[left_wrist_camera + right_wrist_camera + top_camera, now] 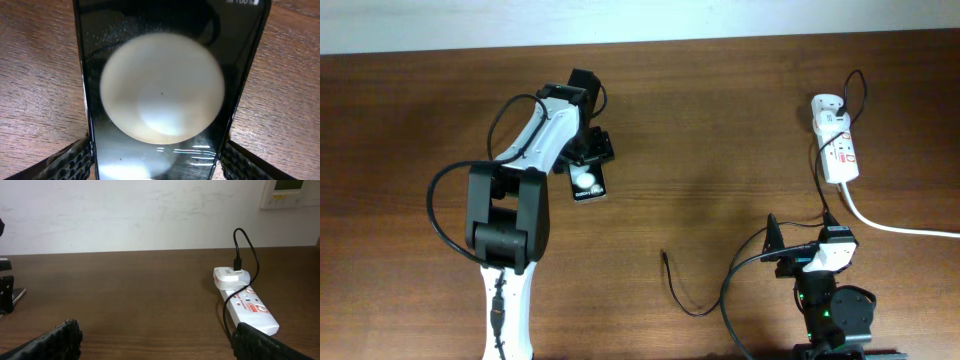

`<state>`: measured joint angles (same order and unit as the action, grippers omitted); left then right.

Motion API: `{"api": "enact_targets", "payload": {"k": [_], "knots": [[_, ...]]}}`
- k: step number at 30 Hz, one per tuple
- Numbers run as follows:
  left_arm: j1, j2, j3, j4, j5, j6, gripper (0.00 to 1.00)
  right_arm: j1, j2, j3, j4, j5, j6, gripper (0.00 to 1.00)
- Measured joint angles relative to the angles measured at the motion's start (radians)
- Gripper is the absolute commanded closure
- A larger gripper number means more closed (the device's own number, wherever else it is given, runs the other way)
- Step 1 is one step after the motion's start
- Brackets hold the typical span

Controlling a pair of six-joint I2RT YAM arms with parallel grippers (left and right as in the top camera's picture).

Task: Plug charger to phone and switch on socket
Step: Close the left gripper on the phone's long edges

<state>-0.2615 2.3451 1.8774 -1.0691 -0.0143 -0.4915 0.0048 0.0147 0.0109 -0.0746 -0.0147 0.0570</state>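
The phone (588, 183) lies flat on the wooden table, its black glossy screen (160, 90) filling the left wrist view with a big round glare spot. My left gripper (588, 165) (155, 162) straddles it, and both pads (70, 162) sit beside its long edges. The charger (675, 295) is a thin black cable whose free tip lies on the table at centre. Its other end (250, 245) is plugged into the white adapter (231, 276). The socket (840, 150) (250, 307) lies at the right. My right gripper (805, 238) (155, 340) stands open and holds nothing, just short of the socket's near end.
A thick white cord (900, 228) runs from the socket off the right edge. The white wall rises behind the table's far edge (125, 252). The left arm's black cables (450, 200) loop over the table at the left.
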Motion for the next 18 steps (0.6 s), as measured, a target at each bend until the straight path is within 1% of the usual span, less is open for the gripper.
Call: {"api": "enact_targets", "payload": {"k": [6,9,11,14,15,16,17,18], "knots": [[0.0,0.0,0.0,0.0,0.003,-0.003,0.25,0.0,0.0,0.0,0.0,0.0,0.0,0.01],[0.0,-0.001,0.0,0.0,0.003,-0.003,0.29,0.0,0.0,0.0,0.0,0.0,0.0,0.01],[0.0,-0.001,0.0,0.0,0.003,-0.003,0.33,0.0,0.0,0.0,0.0,0.0,0.0,0.01],[0.0,-0.001,0.0,0.0,0.003,-0.002,0.44,0.0,0.0,0.0,0.0,0.0,0.0,0.01],[0.0,-0.001,0.0,0.0,0.003,-0.002,0.51,0.0,0.0,0.0,0.0,0.0,0.0,0.01],[0.0,-0.001,0.0,0.0,0.003,-0.003,0.55,0.0,0.0,0.0,0.0,0.0,0.0,0.01],[0.0,-0.001,0.0,0.0,0.003,-0.002,0.66,0.0,0.0,0.0,0.0,0.0,0.0,0.01],[0.0,-0.001,0.0,0.0,0.003,-0.002,0.73,0.0,0.0,0.0,0.0,0.0,-0.001,0.01]]}}
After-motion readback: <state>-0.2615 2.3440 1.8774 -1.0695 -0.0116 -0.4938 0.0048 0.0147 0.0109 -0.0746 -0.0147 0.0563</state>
